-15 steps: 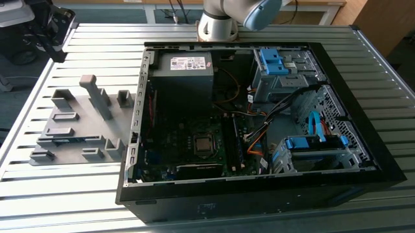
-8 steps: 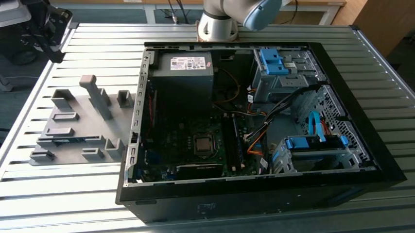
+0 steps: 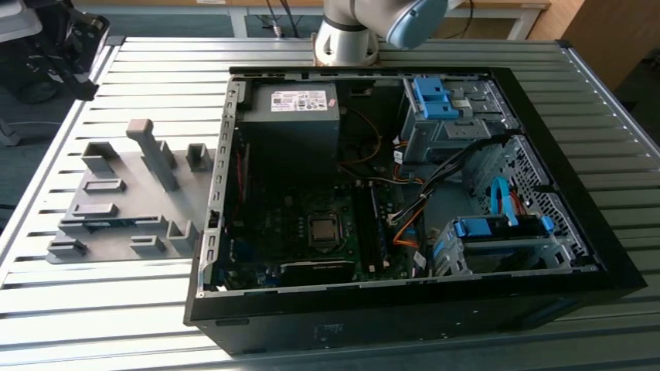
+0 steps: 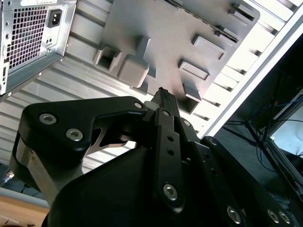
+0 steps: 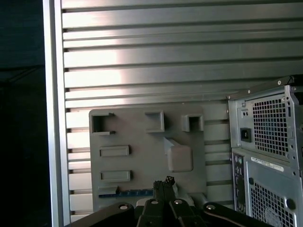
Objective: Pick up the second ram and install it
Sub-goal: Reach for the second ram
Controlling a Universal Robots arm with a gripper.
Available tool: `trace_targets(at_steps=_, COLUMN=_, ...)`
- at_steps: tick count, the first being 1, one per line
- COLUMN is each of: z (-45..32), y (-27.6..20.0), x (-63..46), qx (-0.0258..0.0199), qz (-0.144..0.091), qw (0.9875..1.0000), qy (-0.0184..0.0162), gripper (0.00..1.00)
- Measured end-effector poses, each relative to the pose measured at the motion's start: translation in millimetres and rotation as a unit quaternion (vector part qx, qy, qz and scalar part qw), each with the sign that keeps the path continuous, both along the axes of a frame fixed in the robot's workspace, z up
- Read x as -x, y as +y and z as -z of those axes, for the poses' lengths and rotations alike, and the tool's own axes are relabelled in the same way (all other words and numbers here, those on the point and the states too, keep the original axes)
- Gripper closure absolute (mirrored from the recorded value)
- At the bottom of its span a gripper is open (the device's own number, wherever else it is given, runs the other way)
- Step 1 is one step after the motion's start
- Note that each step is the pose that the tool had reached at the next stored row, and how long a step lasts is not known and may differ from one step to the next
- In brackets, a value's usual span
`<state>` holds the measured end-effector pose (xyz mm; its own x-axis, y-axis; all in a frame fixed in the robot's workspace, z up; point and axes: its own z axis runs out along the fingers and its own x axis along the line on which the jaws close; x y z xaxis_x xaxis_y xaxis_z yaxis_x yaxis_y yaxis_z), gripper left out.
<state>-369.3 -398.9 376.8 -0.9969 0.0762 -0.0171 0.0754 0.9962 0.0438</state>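
The second ram (image 5: 127, 193) lies as a thin green-blue strip in a slot of the grey fixture plate (image 5: 142, 132). In the exterior view the second ram (image 3: 111, 224) sits on the fixture plate (image 3: 113, 239) at the left of the open computer case (image 3: 413, 193). My gripper (image 5: 164, 181) hangs well above the plate, close to the ram's end in the first wrist view. Its gripper (image 4: 162, 92) fingertips are pressed together with nothing between them.
Grey upright blocks (image 3: 154, 154) stand on the fixture plate. The case holds a power supply (image 3: 294, 104), a motherboard (image 3: 320, 232), blue drive bays (image 3: 495, 232) and loose cables. The arm's base (image 3: 351, 35) stands behind the case on the slatted metal table (image 3: 103, 309).
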Motion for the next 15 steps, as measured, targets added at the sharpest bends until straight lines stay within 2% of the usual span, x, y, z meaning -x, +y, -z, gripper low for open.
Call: trace_targets(at_steps=15, z=1.7, y=0.0, x=14.6, qx=0.0000, qz=0.000, qw=1.0000, qy=0.0002, gripper=0.89)
